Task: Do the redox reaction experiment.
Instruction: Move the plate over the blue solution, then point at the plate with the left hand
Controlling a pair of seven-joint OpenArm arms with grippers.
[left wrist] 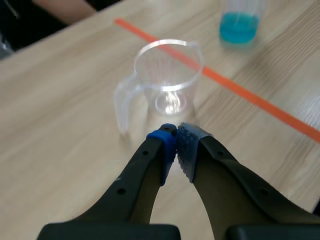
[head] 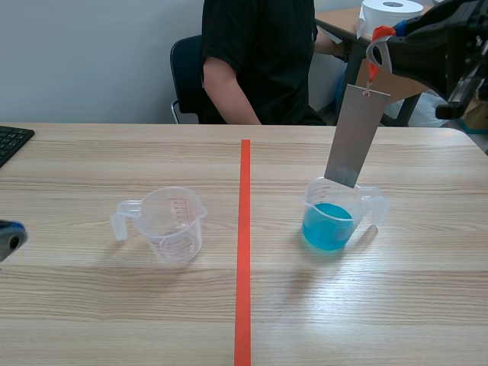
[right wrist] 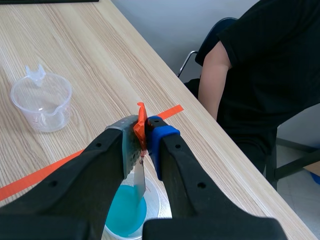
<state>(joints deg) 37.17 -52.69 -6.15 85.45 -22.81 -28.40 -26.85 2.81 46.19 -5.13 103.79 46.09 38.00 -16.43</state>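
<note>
Pale wood-grain worktop fills the scene view, split by an orange-red tape line down the centre. A person in a black shirt sits at the top centre. A keyboard corner shows at the left edge and a white paper roll at the upper right.

Only the scene view shows the metal strip whole. It is a flat grey strip, tilted, hanging in the right half of the frame from the right gripper at the upper right. Its lower end sits inside the rim of the cup of blue liquid, right of centre.

The right wrist view shows the grip itself. The right gripper is clamped on an orange-red tab at the strip's top end. The metal strip drops from between the fingers over the cup of blue liquid. Whether it touches the liquid cannot be told.

The empty cup is clear, with a handle and printed marks, and stands left of centre. The left gripper barely shows at the low left edge. In its own wrist view the left gripper has its pads together on nothing, with the empty cup just ahead. The cup of blue liquid stands beyond the tape line.
</note>
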